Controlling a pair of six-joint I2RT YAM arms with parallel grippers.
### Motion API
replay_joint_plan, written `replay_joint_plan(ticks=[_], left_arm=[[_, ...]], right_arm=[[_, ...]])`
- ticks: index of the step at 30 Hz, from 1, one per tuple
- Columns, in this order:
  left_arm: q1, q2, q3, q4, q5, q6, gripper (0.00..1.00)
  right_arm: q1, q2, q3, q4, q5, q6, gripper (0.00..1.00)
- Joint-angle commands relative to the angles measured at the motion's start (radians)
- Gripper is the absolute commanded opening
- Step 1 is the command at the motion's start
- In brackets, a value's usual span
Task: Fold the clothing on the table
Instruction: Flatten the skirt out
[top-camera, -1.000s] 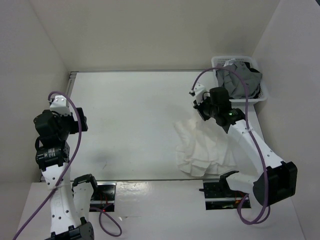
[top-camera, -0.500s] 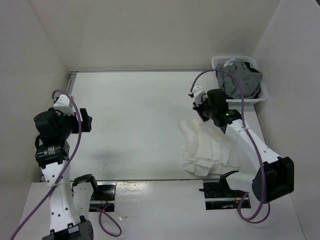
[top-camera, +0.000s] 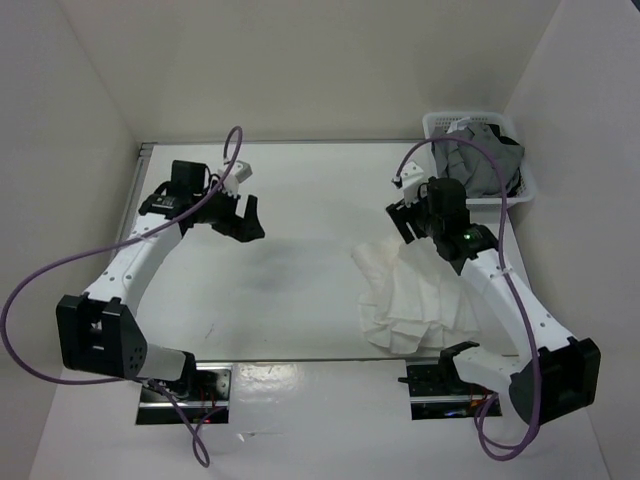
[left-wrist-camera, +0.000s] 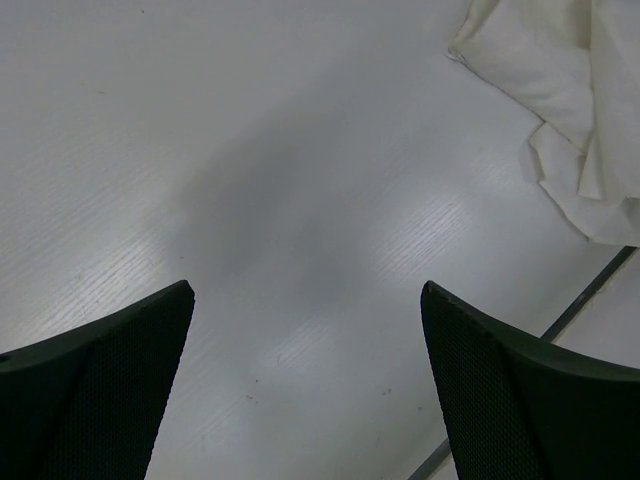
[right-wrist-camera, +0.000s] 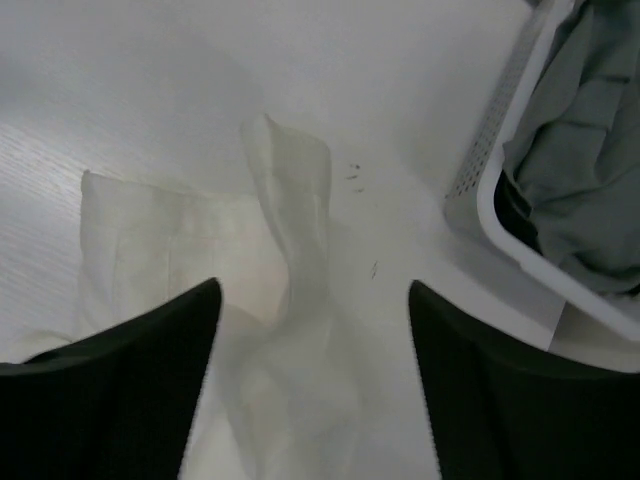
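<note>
The right end effector has just been opened. A second ago it was clamped on the skirt; now its jaws are seen well apart in the right wrist view and nothing is gripped. The skirt has been let down onto the desk, and its far edge has shifted slightly.

The left end effector has been swung in from the left edge, out over the middle of the desk. It is spread wide, nothing is held, and bare desk is seen beneath it.

What this means, as a judgement: the skirt has been dropped, not folded. It is left rumpled, with loose flaps on the right near part of the desk, so it must probably be spread flat before any fold is made. The left arm seems to be brought in to help with that.

The right end effector hangs just above the skirt's far edge, where a raised ridge of cloth runs between the open jaws. From the left end effector, the skirt lies well apart to the right; only its corner is caught at the top right of the left wrist view.

The basket with the grey garment sits just beyond the right arm.
</note>
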Motion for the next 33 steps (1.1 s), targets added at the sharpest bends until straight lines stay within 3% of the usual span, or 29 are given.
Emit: replay_joint_plan(ticks=[1,4,7,11,13,16,21,33], left_arm=[[0.003,0.019,-0.01,0.035,0.001,0.029,1.0],[0.065,-0.027,-0.022,0.015,-0.036,0.02,1.0],[0.13,-0.142,0.0,-0.017,-0.107,-0.013,1.0],[0.225,-0.368,-0.066,-0.022,-0.235,-0.042,1.0],[0.245,-0.423,-0.125,-0.013,-0.287,-0.054,1.0],[0.285,-0.475,-0.171,-0.004,-0.3,-0.054,1.0],[0.344,-0.447,-0.192,-0.004,-0.3,-0.054,1.0],[0.344,-0.466,-0.211,0.006,-0.309,-0.045,1.0]], right_arm=[[-0.006,0.044,0.002,0.033,0.155,0.028,0.88],[0.006,0.096,0.052,0.019,0.325,0.066,0.94],[0.084,0.118,0.171,-0.071,0.239,0.066,0.94],[0.376,0.122,0.179,-0.1,0.163,0.056,0.94],[0.432,0.185,0.179,-0.128,0.12,0.056,0.92],[0.455,0.32,0.156,-0.151,0.037,0.045,0.91],[0.465,0.494,0.11,-0.114,0.072,0.045,0.9],[0.465,0.592,0.07,-0.05,0.142,0.045,0.89]])
